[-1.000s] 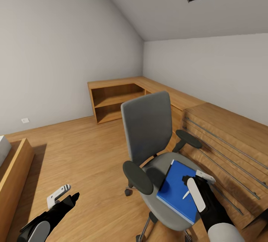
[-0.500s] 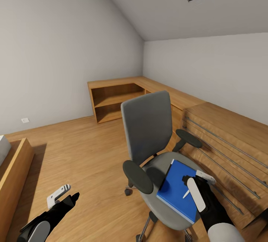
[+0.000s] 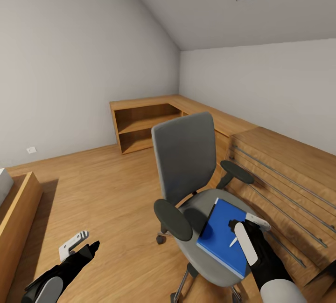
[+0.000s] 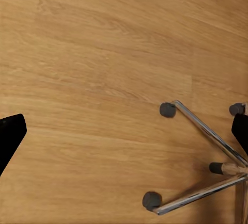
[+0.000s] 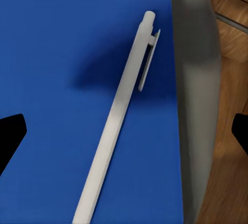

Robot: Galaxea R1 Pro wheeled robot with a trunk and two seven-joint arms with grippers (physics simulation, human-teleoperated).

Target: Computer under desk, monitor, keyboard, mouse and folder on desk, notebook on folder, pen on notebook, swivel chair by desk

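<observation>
The swivel chair [image 3: 184,163] stands on the wood floor with its grey back upright. The blue folder [image 3: 215,240] lies flat on its seat, with the white pen [image 3: 233,242] lying on top of it. My right gripper [image 3: 245,223] hovers just above them, open. In the right wrist view the pen [image 5: 116,126] rests on the folder [image 5: 57,69] between the spread fingertips of the right gripper [image 5: 124,131], untouched. My left gripper [image 3: 87,241] is open over bare floor left of the chair. The left wrist view shows the chair's chrome base [image 4: 201,131] and casters beyond the open left gripper [image 4: 124,131].
A low light-wood dresser [image 3: 289,172] runs along the right wall, close behind the chair. A wooden corner shelf unit [image 3: 144,126] sits at the back. A wooden bed frame [image 3: 18,210] edges the left side. Open floor [image 3: 102,186] lies between them.
</observation>
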